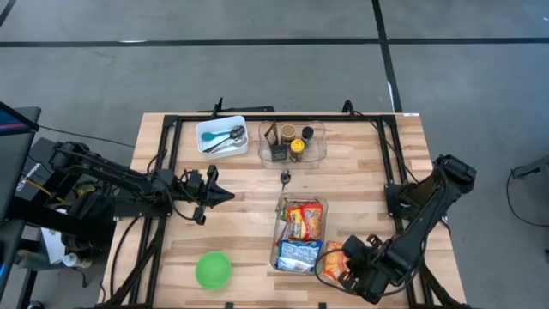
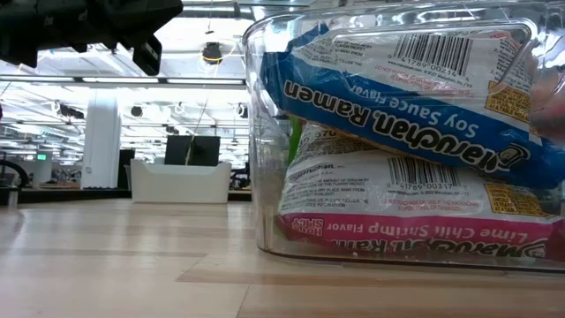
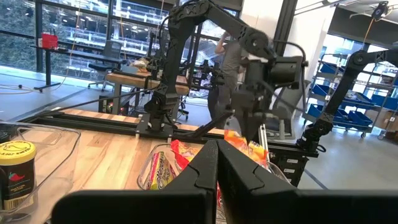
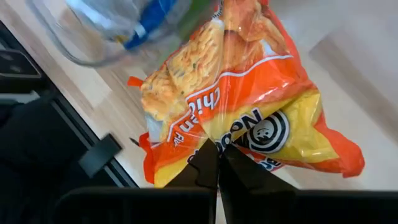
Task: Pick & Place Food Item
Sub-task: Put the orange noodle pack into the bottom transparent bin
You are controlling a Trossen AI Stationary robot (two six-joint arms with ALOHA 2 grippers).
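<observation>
An orange and yellow noodle packet hangs at my right gripper, which is shut on it near the table's front right corner. The packet is just right of a clear bin holding several ramen packets. In the left wrist view the packet shows under the right arm. My left gripper waits shut and level at the table's left middle, holding nothing. My right gripper pinches the packet's crumpled end between its two fingers. They come at it from above, pointing steeply down. The packet hangs below the fingers, creased and bunched at the hold. I cannot tell whether its lower end is clear of the table.
At the back stand a white tray with a spoon and a clear bin of spice jars. A green bowl lies near the front left. A small dark object sits mid-table. Black frame rails border the table's sides.
</observation>
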